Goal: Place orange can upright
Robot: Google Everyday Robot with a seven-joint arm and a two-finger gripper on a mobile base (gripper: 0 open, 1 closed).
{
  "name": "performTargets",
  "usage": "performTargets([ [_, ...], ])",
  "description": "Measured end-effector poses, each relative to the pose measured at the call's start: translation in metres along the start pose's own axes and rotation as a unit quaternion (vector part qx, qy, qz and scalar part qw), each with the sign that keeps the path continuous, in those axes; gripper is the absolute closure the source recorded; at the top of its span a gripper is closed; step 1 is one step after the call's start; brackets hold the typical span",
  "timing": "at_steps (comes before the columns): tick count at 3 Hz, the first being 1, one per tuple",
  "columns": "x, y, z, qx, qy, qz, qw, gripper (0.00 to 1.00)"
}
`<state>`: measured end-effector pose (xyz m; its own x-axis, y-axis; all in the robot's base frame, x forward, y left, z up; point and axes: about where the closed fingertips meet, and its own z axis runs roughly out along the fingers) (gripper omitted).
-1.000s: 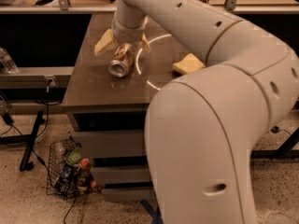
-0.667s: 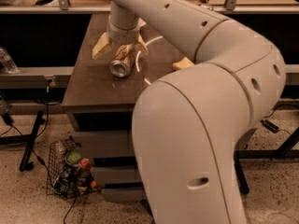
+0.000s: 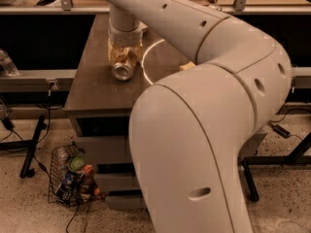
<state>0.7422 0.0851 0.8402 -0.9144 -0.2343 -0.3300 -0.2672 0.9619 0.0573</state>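
Observation:
The orange can lies on its side on the dark table, near the table's left half, with a silver end facing me. My gripper comes straight down from the wrist and sits right over the can's far part, covering its body. Only the can's near end and a bit of its mottled side show. My arm's big pale links fill the middle and right of the view and hide much of the table.
A yellow object peeks out on the table beside my arm. A white curved line crosses the tabletop. A wire basket with several bottles stands on the floor at the left. A clear bottle is on the left ledge.
My arm has swung left and closer, hiding more of the table. The gripper has come down over the can. The can still lies on its side in the same spot.

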Motion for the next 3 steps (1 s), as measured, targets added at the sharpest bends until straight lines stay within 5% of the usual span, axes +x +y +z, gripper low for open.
performTargets([
  [2,-0.026,0.007,-0.051,0.021,-0.076,-0.049,0.9957,0.87],
  [3,-0.045,0.013,-0.093,-0.039,-0.163,-0.106,0.9801,1.0],
])
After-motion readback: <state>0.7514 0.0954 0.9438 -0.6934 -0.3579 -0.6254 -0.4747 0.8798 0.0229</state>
